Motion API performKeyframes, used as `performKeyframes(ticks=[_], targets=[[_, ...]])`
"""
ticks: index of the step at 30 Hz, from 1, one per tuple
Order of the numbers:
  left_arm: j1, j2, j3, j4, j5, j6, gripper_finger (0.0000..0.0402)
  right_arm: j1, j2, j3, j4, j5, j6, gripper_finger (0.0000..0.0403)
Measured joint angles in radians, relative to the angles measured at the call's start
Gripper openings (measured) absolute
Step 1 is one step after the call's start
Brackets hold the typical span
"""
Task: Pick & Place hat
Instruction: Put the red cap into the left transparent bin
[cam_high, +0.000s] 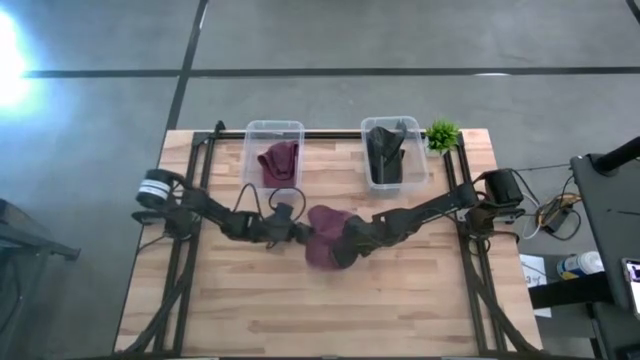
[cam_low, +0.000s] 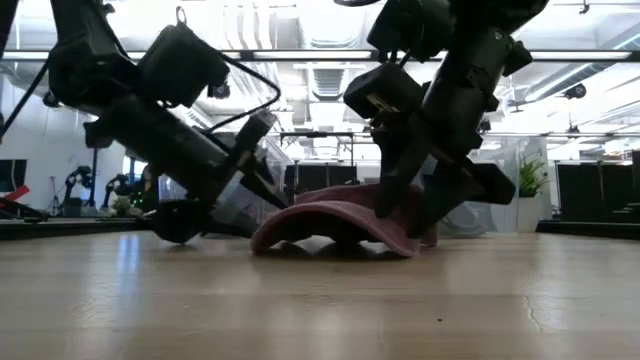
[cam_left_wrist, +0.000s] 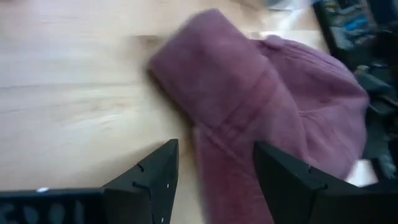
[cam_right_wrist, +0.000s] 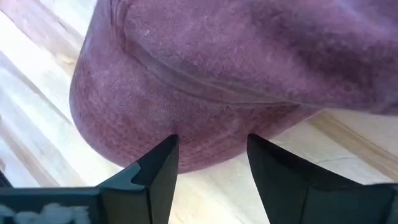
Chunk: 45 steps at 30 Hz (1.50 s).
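Your maroon hat (cam_high: 325, 238) lies on the table (cam_high: 250, 310) near its middle, just in front of the gap between the two clear bins. From above its long axis runs roughly front to back, with the rounded end toward the front edge. At table height you see it arched, one edge resting on the wood and the middle lifted a little.

Your left gripper (cam_high: 297, 231) reaches in from the left and meets the hat at its left side. Its fingers (cam_left_wrist: 155, 180) are spread apart, with a fold of the maroon cloth lying between them; you cannot tell whether they touch it.

Your right gripper (cam_high: 345, 243) comes in from the right and sits against the hat's right side. Its fingers (cam_right_wrist: 158, 168) are also spread, and the curved edge of the hat sits right at their tips.

Behind, the left bin (cam_high: 273, 153) holds another maroon hat (cam_high: 279, 161), and the right bin (cam_high: 393, 152) holds a dark hat (cam_high: 388, 151). A small green plant (cam_high: 442, 134) stands beside the right bin.
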Motion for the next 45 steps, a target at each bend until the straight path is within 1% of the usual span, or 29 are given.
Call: performKeyframes(ticks=[5, 11, 14, 17, 21, 24, 28, 31, 33, 34, 35, 37, 40, 42, 45], targets=[[0.002, 0.001, 0.004, 0.175, 0.046, 0.113, 0.0202, 0.0, -0.002, -0.001, -0.004, -0.009, -0.023, 0.0187], [0.003, 0.001, -0.001, 0.229, 0.111, 0.123, 0.0202, 0.001, -0.002, -0.002, -0.004, -0.031, -0.067, 0.0187], [0.005, 0.0, -0.006, 0.299, 0.157, 0.131, 0.0202, 0.002, -0.003, -0.002, -0.005, -0.042, -0.076, 0.0187], [0.005, -0.01, -0.004, 0.364, 0.216, 0.172, 0.0202, 0.003, -0.005, -0.002, -0.004, -0.07, -0.084, 0.0187], [0.005, -0.024, -0.02, 0.3, 0.247, 0.171, 0.0202, 0.021, -0.03, -0.005, -0.026, -0.06, -0.095, 0.0187], [0.001, -0.046, -0.036, 0.305, 0.27, 0.162, 0.0202, 0.037, -0.064, -0.003, -0.074, -0.001, -0.069, 0.0187], [0.003, -0.061, -0.036, 0.3, 0.273, 0.181, 0.0202, 0.051, -0.101, -0.005, -0.162, 0.03, -0.052, 0.0187], [0.003, -0.066, -0.036, 0.248, 0.27, 0.189, 0.0202, 0.061, -0.169, -0.004, -0.184, 0.104, -0.014, 0.0187], [0.002, -0.066, -0.037, 0.188, 0.245, 0.175, 0.0202, 0.063, -0.205, -0.002, -0.204, 0.181, 0.019, 0.0187], [0.003, -0.065, -0.037, 0.164, 0.232, 0.164, 0.0202, 0.061, -0.215, -0.004, -0.21, 0.196, 0.033, 0.0187], [0.003, -0.065, -0.038, 0.156, 0.223, 0.155, 0.0202, 0.056, -0.22, -0.009, -0.213, 0.192, 0.048, 0.0187], [0.004, -0.069, -0.031, 0.164, 0.221, 0.145, 0.0202, 0.045, -0.225, -0.034, -0.217, 0.15, 0.089, 0.0187], [0.0, -0.077, 0.001, 0.153, 0.301, 0.171, 0.0202, 0.042, -0.22, -0.078, -0.19, 0.091, 0.153, 0.0187], [-0.009, -0.077, 0.027, 0.081, 0.325, 0.217, 0.0202, 0.047, -0.218, -0.104, -0.168, 0.09, 0.196, 0.0187], [-0.01, -0.077, 0.074, -0.072, 0.294, 0.283, 0.0202, 0.05, -0.216, -0.142, -0.102, 0.101, 0.244, 0.0187]])
